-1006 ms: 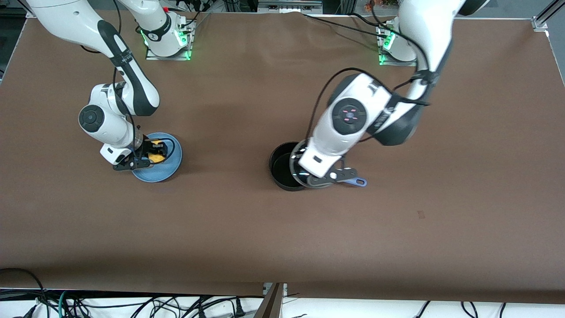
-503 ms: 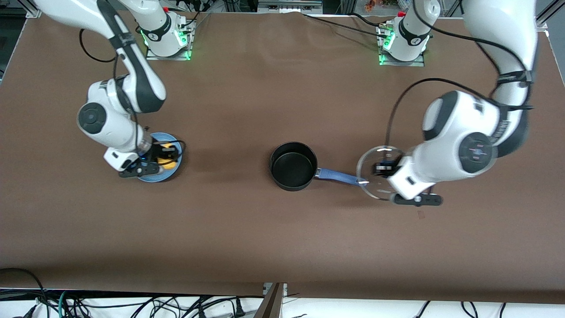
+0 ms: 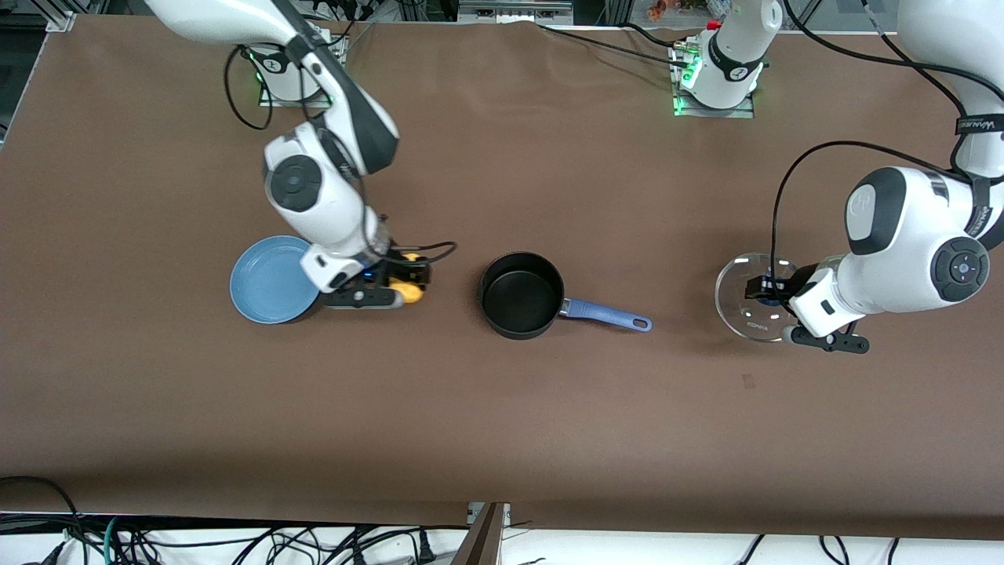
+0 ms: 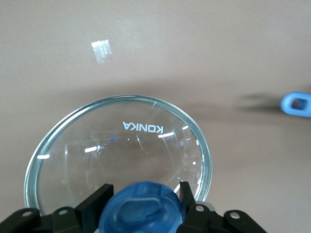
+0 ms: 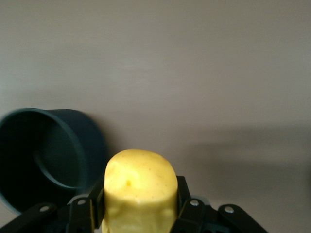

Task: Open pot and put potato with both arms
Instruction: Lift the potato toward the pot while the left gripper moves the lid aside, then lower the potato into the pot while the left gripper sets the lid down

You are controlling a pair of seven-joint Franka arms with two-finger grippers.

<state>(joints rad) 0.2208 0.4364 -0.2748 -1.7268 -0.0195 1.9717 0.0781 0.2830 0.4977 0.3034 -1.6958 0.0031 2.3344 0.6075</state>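
The black pot (image 3: 522,295) stands open at mid-table, its blue handle (image 3: 608,315) pointing toward the left arm's end. It also shows in the right wrist view (image 5: 46,155). My right gripper (image 3: 404,284) is shut on the yellow potato (image 3: 409,292) over the bare table between the blue plate and the pot; the potato shows at the bottom middle of the right wrist view (image 5: 140,189). My left gripper (image 3: 765,292) is shut on the blue knob (image 4: 141,208) of the glass lid (image 3: 749,308), held well above the table past the handle's end. The lid shows in the left wrist view (image 4: 121,145).
The blue plate (image 3: 271,281) lies bare toward the right arm's end of the table. The loop end of the pot handle (image 4: 297,104) shows in the left wrist view. A small pale mark (image 4: 102,51) is on the brown table cover.
The left gripper carried the lid from over the pot out past the handle's end. The right gripper lifted the potato off the blue plate and moved it toward the pot.
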